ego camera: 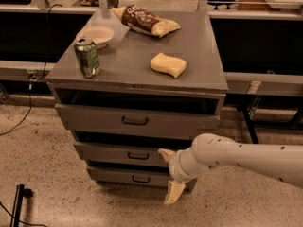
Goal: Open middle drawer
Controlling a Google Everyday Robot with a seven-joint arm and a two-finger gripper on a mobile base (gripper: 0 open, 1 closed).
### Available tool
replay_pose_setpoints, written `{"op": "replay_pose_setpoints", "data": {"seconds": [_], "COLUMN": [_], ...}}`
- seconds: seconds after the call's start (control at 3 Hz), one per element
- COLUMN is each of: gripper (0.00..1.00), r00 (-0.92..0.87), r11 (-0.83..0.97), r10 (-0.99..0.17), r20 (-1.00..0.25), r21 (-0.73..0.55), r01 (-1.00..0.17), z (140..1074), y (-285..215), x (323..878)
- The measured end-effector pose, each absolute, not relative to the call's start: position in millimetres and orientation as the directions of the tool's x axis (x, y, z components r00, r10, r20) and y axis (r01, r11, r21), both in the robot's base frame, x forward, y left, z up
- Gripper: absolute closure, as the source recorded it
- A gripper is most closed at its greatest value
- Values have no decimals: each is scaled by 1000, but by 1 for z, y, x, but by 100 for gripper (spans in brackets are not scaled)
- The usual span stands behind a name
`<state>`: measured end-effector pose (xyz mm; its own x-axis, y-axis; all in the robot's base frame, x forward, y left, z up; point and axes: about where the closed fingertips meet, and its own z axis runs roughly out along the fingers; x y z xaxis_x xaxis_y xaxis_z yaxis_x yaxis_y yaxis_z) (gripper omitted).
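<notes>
Camera view: I have only this one, looking down on the front of the cabinet point(208, 82).
Middle drawer point(111, 151): second of three grey fronts, under the top drawer point(94, 118) and above the bottom drawer point(113, 175). A dark gap runs along its upper edge. I cannot tell how far out it stands.
Handle point(138, 155): small dark bar at the middle of that front, with nothing on it.
Gripper point(170, 174): low, in front of the right part of the middle and bottom drawers, just right of the handle.
Fingers point(173, 193): spread wide apart, one tip up by the middle front near the handle, the other hanging down toward the floor point(42, 174). They hold nothing. I cannot tell whether the upper tip touches the front.
Arm point(241, 156): white, coming in from the right edge at drawer height.
Cabinet top: a green can point(87, 56) upright at the front left, a pale bowl point(97, 35) just behind it, a snack bag point(146, 21) lying at the back, and a yellow sponge point(168, 64) right of centre, well apart from the can.
</notes>
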<state>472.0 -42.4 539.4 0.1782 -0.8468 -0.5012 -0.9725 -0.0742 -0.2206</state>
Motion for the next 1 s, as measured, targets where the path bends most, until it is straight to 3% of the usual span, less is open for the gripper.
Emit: {"op": "replay_pose_setpoints", "data": {"seconds": [1.0], "gripper": [0], "r00": [228], "r11": [-69], "r10": [-847], "r20": [-480], "r21": [-326], "r01": [-943], "z": [500], "y": [-91], "x": [528]}}
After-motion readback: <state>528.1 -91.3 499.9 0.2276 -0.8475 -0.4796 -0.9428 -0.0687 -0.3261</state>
